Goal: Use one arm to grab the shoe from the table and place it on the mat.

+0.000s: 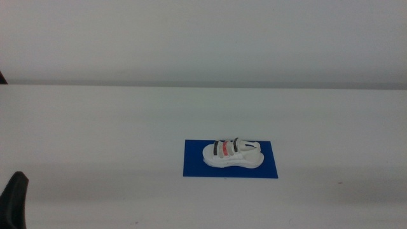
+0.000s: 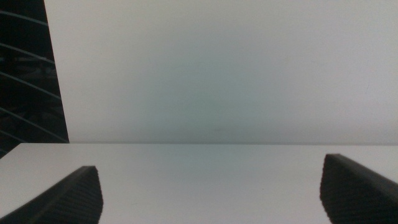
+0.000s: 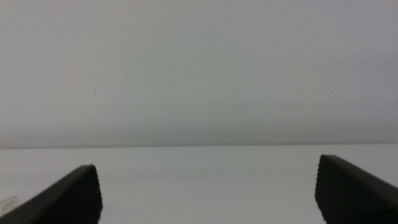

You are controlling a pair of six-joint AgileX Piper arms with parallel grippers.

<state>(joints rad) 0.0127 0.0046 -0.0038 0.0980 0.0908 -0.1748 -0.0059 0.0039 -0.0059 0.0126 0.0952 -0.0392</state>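
Observation:
The white shoe [image 1: 231, 154] with two black straps and one red strap lies on its sole on the deep blue mat [image 1: 194, 165], in the middle of the white table [image 1: 95, 127]. Nothing holds it. My left gripper [image 2: 211, 193] is open and empty; only a black tip of it [image 1: 15, 200] shows at the bottom left edge of the middle view. My right gripper [image 3: 208, 193] is open and empty and does not show in the middle view. Neither wrist view shows the mat; only a bit of the shoe shows, at the lower left edge of the right wrist view.
A pale wall [image 1: 203, 38] rises behind the table's far edge. A dark slatted area [image 2: 25, 74] shows beside the wall in the left wrist view.

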